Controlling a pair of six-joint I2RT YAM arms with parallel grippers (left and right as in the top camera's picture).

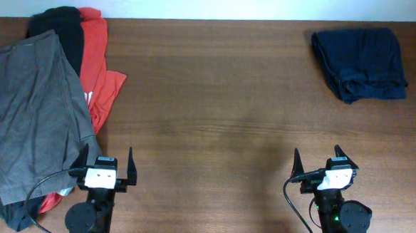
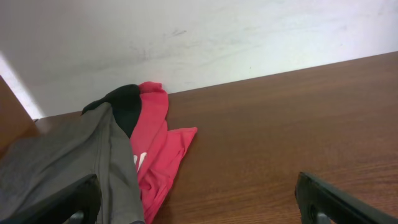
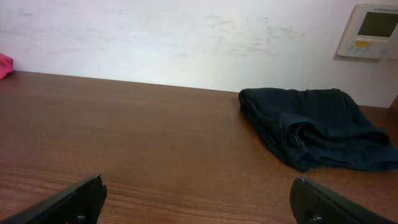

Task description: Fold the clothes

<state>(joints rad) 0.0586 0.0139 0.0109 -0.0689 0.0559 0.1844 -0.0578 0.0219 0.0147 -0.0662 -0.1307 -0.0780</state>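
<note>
**Overhead view.** The wrinkled grey-olive cotton shorts (image 1: 30,114) lie spread flat at the far left of the brown wooden counter (image 1: 215,110). They run from near the back edge down to the front left corner. They overlap a crumpled red shirt (image 1: 97,61) and a black garment (image 1: 59,27), both of which show past the right and rear borders of the shorts. The left end effector (image 1: 107,157) sits at the front of the counter, just to the right of the lower right border of the shorts. Its two dark fingers are spread wide with nothing between them. The right end effector (image 1: 317,156) sits at the front right, well apart from the shorts, likewise released and empty. A small folded dark navy garment (image 1: 359,54) rests at the back right corner.

**Left wrist view.** The left end effector (image 2: 198,182) is released over bare counter. The shorts (image 2: 56,168) fill the lower left of the view and reach the left finger (image 2: 71,202). Whether cloth and finger touch cannot be told. The red shirt (image 2: 158,149) and the black garment (image 2: 124,106) lie beside and behind the shorts, against the white wall (image 2: 186,37).

**Right wrist view.** The right end effector (image 3: 196,182) is released. The navy garment (image 3: 311,127) lies ahead and to the right, below a beige wall-mounted control panel (image 3: 373,31).
</note>
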